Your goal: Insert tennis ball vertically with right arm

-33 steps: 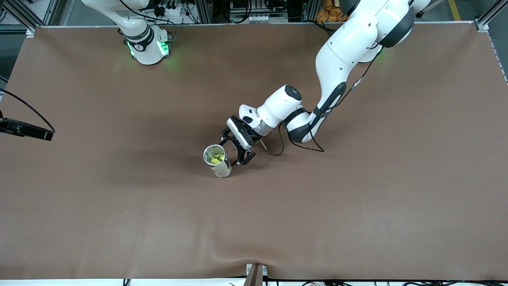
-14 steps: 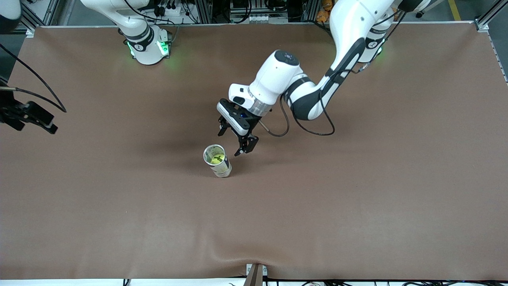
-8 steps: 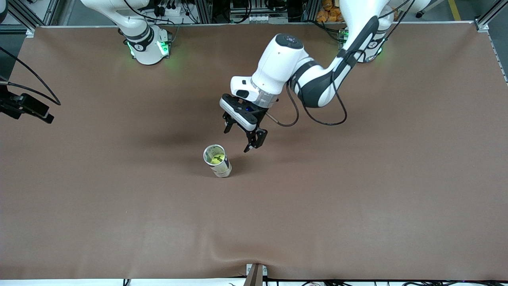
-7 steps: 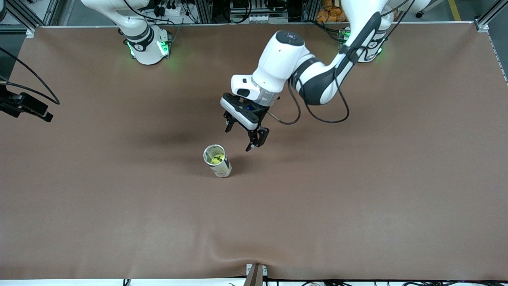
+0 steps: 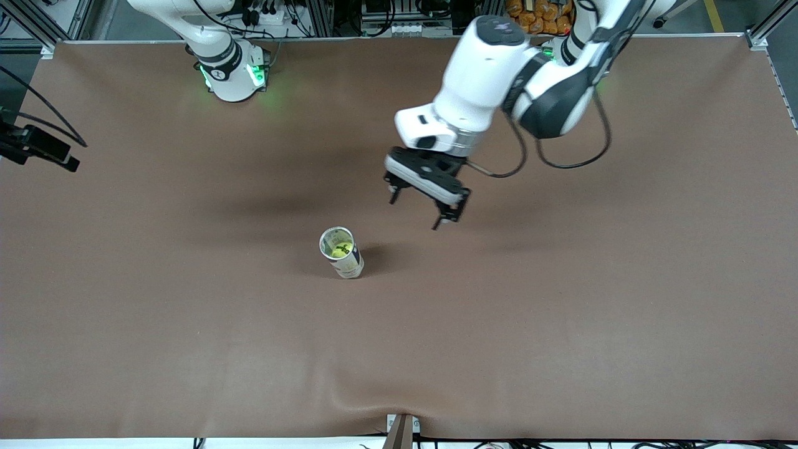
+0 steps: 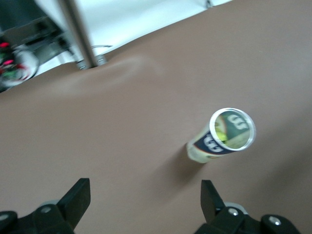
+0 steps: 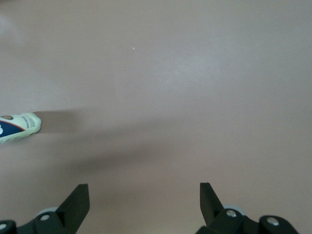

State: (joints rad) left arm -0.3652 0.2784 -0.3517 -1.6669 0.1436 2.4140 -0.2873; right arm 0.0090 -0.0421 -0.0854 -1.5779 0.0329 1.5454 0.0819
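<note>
Broadly, a brown table [image 5: 561, 324] fills the front view, and everything is placed here from the can [image 5: 341, 252] standing upright near its middle. Toward the left arm's end from the can and farther from the front camera, the left arm reaches in from its base, and its left gripper [image 5: 416, 207] hangs in the air over bare table, clear of the can, with its fingers [image 6: 75, 201] spread wide and nothing between them. At the table edge toward the right arm's end from the can, the right gripper [image 5: 38, 147] is only partly in the front view; its own wrist view shows its fingers [image 7: 78, 202] wide apart and empty [image 7: 144, 204], over bare table, with the foot of the can [image 7: 18, 126] just in sight. The can itself is a clear tube with a blue and white label and an open top, resting alone on the table and touched by neither gripper. Inside it, low down, sits the yellow-green ball [image 5: 339, 251], seen through the open mouth and again in the left wrist view [image 6: 221, 136].
</note>
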